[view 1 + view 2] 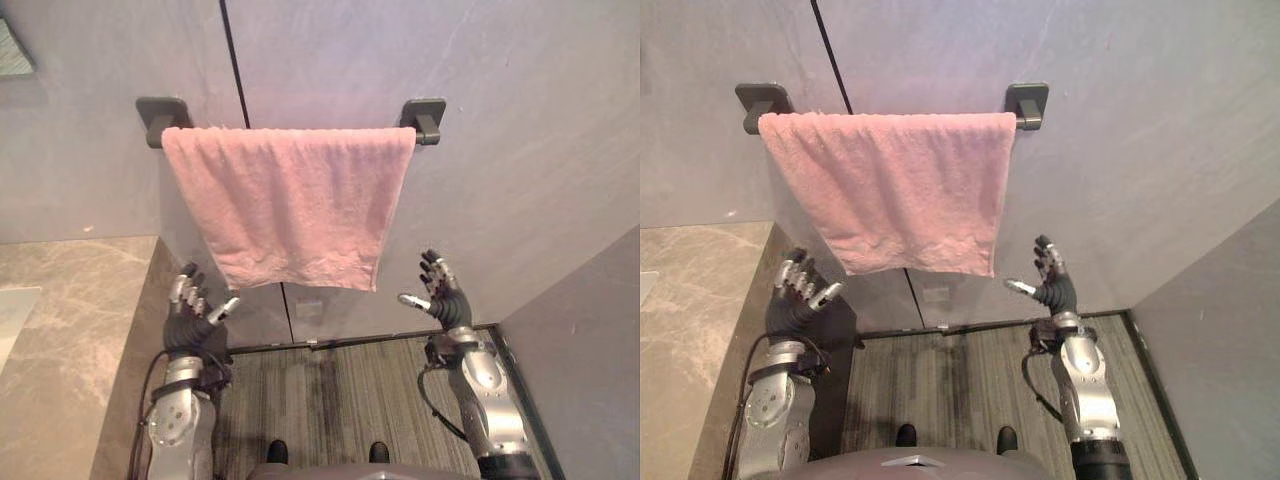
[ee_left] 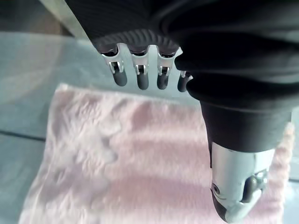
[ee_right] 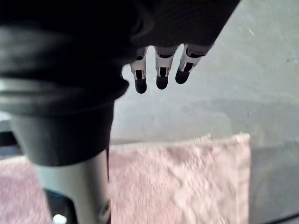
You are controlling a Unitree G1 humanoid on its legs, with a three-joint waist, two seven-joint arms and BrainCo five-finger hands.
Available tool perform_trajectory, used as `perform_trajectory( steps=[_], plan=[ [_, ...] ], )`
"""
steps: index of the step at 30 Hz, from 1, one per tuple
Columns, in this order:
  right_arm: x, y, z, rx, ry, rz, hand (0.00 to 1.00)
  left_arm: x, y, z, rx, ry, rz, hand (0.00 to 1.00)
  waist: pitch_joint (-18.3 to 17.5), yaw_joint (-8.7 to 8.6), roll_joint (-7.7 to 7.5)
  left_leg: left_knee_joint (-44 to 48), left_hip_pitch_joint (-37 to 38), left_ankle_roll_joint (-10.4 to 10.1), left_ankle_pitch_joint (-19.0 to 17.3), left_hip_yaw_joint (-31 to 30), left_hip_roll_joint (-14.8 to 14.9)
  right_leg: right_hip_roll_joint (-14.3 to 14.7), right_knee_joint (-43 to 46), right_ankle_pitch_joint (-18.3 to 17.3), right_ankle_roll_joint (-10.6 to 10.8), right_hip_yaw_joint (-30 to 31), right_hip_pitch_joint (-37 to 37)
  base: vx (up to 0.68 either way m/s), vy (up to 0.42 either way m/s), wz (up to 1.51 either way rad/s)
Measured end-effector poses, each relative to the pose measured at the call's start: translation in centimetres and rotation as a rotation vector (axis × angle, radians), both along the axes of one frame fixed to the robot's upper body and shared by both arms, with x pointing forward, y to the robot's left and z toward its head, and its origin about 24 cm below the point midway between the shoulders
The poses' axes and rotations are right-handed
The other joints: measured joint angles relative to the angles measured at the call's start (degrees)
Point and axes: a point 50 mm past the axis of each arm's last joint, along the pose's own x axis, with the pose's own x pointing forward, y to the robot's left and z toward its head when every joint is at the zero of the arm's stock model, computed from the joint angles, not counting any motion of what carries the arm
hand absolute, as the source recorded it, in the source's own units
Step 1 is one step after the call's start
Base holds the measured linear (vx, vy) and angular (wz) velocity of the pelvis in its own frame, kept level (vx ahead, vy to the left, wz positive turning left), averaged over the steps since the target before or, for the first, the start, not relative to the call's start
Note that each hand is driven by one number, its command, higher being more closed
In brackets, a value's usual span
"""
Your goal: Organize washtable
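A pink towel [image 1: 290, 200] hangs folded over a dark wall rail [image 1: 425, 120] on the grey wall, its lower edge slanting a little. My left hand [image 1: 192, 312] is raised below the towel's lower left corner, fingers straight and apart from the cloth. My right hand [image 1: 440, 293] is raised just right of the towel's lower right corner, open too and holding nothing. The left wrist view shows the towel [image 2: 140, 163] past the straight fingers [image 2: 140, 77]; the right wrist view shows the towel [image 3: 187, 182] below its fingers [image 3: 161, 74].
A beige marble counter [image 1: 60, 340] runs along the left, its edge beside my left arm. A grey wall [image 1: 590, 370] closes the right side. Striped grey floor [image 1: 340, 400] lies below between them. A dark vertical seam [image 1: 235, 60] splits the wall behind the rail.
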Motion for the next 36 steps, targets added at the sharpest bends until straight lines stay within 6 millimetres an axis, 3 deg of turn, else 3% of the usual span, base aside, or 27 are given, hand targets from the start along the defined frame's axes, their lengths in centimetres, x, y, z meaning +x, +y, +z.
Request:
perform_trajectory(
  steps=[4, 7, 11, 15, 20, 25, 30, 36],
  plan=[
    [-0.9, 4.4, 0.1, 0.125, 0.002, 0.271, 0.0, 0.0, -2.5, 0.1, -0.091, -0.025, -0.182, 0.0, -0.3, 0.05, -0.26, 0.2, -0.3, 0.0, 0.0, 0.1, 0.0, 0.0, 0.1, 0.0, 0.0, 0.1, -0.4, 0.0, 0.0, 0.0],
    [-1.1, 6.4, 0.4, 0.197, 0.001, 0.403, 0.0, 0.0, -2.6, 0.2, -0.083, -0.023, -0.232, 0.0, -0.7, 0.02, -0.72, 0.2, -0.6, 0.0, 0.0, -0.2, 0.0, 0.0, 0.3, 0.3, -0.2, -0.1, -0.7, 0.01, -0.001, 0.01],
    [0.3, 8.3, 1.8, 0.221, -0.029, 0.532, 0.0, 0.9, -2.5, 0.1, -0.069, -0.02, -0.279, 0.0, -0.9, 0.24, -1.0, 0.2, -0.4, 0.1, 0.1, -0.3, -0.2, -0.2, 0.4, 0.4, -0.1, -0.1, -0.4, 0.0, 0.0, 0.0],
    [2.3, 10.5, 2.7, 0.21, -0.031, 0.617, 0.0, 3.1, -2.5, 0.0, -0.096, -0.029, -0.266, 0.0, -0.9, 0.74, -0.93, 0.2, 0.5, 0.1, 0.1, -0.2, -0.2, -0.2, 0.5, 0.4, -0.1, -0.1, 0.5, 0.0, 0.0, 0.0],
    [4.8, 12.1, 4.7, 0.158, -0.079, 0.625, 0.0, 6.1, -2.8, 2.1, -0.084, -0.111, -0.289, 0.0, -0.9, 1.54, -0.86, 0.2, 0.3, -0.1, 0.4, -0.2, -0.1, 0.0, 0.4, 0.7, -0.3, 0.4, 0.4, -0.01, 0.001, 0.0],
    [6.9, 14.1, 6.8, 0.194, -0.1, 0.584, 0.0, 10.5, -2.3, 3.5, -0.077, -0.132, -0.238, 0.0, -0.9, 1.56, -0.85, 0.3, 0.1, -0.3, 0.7, 0.1, 0.3, 0.4, 0.1, 1.3, -0.7, 0.7, 0.0, 0.0, -0.005, -0.04],
    [8.6, 14.2, 7.8, 0.213, -0.091, 0.52, 0.0, 12.7, -2.1, 5.2, -0.048, -0.164, -0.209, 0.0, -0.8, 1.5, -0.8, 0.3, 0.0, -0.5, 0.8, 0.4, 0.6, 0.8, -0.2, 1.5, -0.9, 0.8, 0.0, 0.01, -0.009, -0.03],
    [10.4, 11.2, 9.0, 0.261, -0.118, 0.346, 0.0, 13.2, -0.8, 5.8, -0.085, -0.173, -0.139, 0.0, -0.4, 1.36, -0.32, 0.3, 0.0, -0.5, 0.8, 0.7, 0.8, 0.9, -0.4, 1.6, -1.0, 0.9, -0.1, 0.0, 0.0, 0.0]
  ],
)
